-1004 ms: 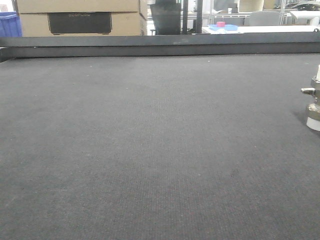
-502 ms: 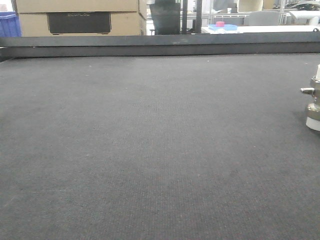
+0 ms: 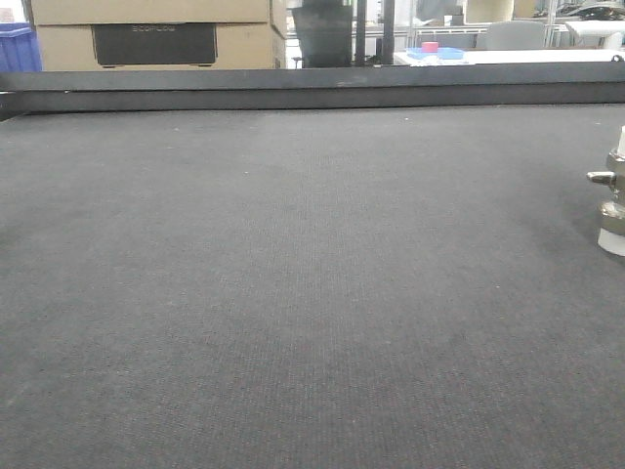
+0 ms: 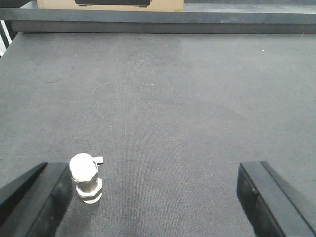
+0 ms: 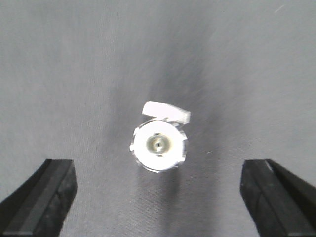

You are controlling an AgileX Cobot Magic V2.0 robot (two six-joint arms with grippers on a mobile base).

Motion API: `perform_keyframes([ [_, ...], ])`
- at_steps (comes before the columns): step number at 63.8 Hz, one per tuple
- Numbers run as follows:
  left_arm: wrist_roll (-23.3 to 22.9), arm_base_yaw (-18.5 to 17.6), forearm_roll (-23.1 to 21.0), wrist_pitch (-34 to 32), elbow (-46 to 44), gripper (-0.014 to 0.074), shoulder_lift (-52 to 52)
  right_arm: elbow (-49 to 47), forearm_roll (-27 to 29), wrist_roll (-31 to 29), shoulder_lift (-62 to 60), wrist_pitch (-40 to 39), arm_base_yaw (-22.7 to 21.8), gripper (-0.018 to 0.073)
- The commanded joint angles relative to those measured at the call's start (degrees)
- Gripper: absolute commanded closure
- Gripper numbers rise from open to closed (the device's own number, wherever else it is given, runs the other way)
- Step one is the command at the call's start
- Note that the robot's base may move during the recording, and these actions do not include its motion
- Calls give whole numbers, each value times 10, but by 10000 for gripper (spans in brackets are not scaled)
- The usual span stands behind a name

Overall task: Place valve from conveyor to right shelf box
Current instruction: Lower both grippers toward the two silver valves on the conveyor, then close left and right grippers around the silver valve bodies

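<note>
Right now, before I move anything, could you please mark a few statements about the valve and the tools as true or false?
1. The valve stands upright on the conveyor. True.
2. The right tool is shut on the valve. False: it is open, above the untouched valve.
3. The left tool is open. True.
4. In the front view the valve sits mid-belt. False: it is at the right edge, partly cut off.
5. A cardboard box shows beyond the black rail. True.
</note>
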Motion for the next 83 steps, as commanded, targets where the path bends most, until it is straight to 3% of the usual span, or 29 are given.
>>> perform_keyframes([
  [1, -5, -5, -6, -8, -5, 15, 0, -8, -6, -6, 33, 7, 6, -10],
  [29, -5, -5, -6, 11, -5, 15, 1, -8, -18, -6, 152, -4, 3, -10],
  [57, -5, -5, -6, 28, -5, 15, 1, -8, -27, -6, 195, 6, 3, -3],
  [60, -5, -5, -6, 28, -5, 15, 1, -8, -27, -6, 195, 8, 3, 33],
  [66, -5, -5, -8, 32, -5, 15, 1, -8, -28, -6, 193, 12, 3, 188],
  [79, -5, -5, -8, 66, -10, 16, 6, -8, -38, -6, 191, 17, 3, 710],
  [83, -5, -5, -8, 90, -21, 16, 18, -8, -39, -3, 185, 8, 3, 711],
])
